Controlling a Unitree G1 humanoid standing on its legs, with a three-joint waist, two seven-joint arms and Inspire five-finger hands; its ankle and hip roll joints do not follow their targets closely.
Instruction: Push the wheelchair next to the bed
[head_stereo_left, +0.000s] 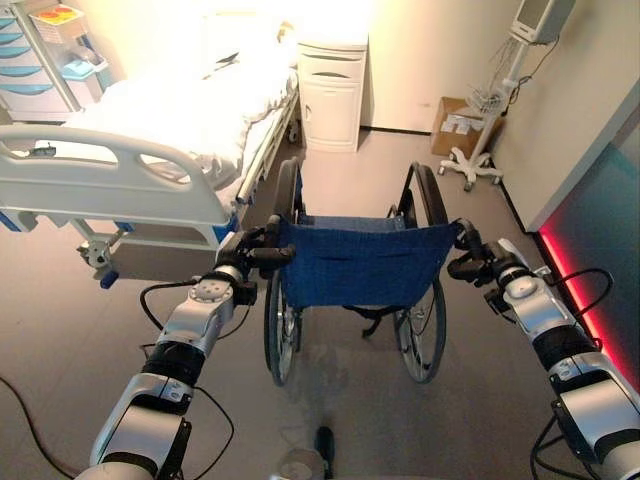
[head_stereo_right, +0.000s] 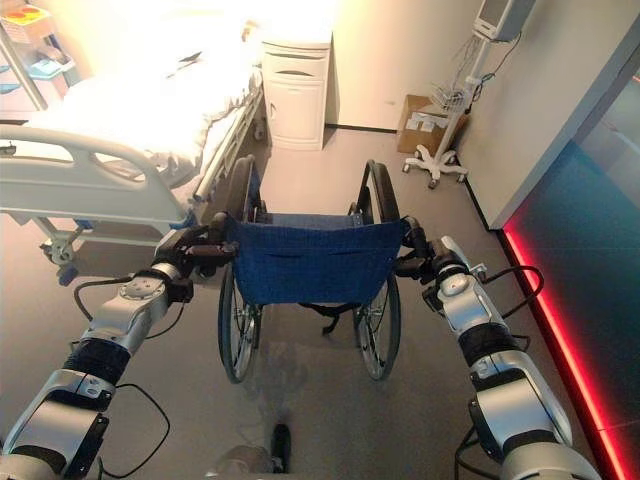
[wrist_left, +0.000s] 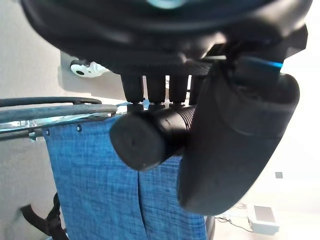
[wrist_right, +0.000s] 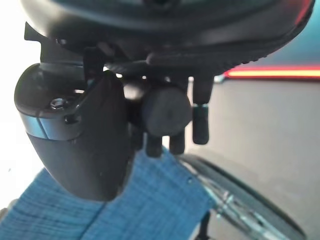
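At centre of the frame, on the grey floor (head_stereo_left: 330, 390): wheelchair (head_stereo_left: 355, 262), blue fabric back towards the camera, big wheels either side. Left hand (head_stereo_left: 240, 258) curled round the left push handle (wrist_left: 145, 139), thumb wrapped under the black rubber grip; right hand (head_stereo_left: 478, 262) likewise closed on the right push handle (wrist_right: 166, 111), fingers hooked over the grip's end. Both arms reaching forward, roughly level.

Handling, as a judgement: rigid metal frame, fairly heavy but free-rolling on its wheels, so light to push once moving; soft sling back no use for pushing, likely to sag. Best held just where held now, on the two rubber grips, which look non-slip. Uneven push from one side probably enough to swing it off line; front casters not clearly visible, so hard to say how they point.

Upper left of the frame: bed (head_stereo_left: 190, 110) with white bedding and a pale footboard (head_stereo_left: 110, 180), its corner just beside the left hand and left wheel. Gap along the bed's right side open ahead of the chair. At upper centre, a white bedside cabinet (head_stereo_left: 332, 95) closing the far end of that gap. Upper right: a cardboard box (head_stereo_left: 455, 125) and a wheeled monitor stand (head_stereo_left: 490, 120) against the wall, well apart from the chair. Footboard corner the likeliest snag for the left wheel.
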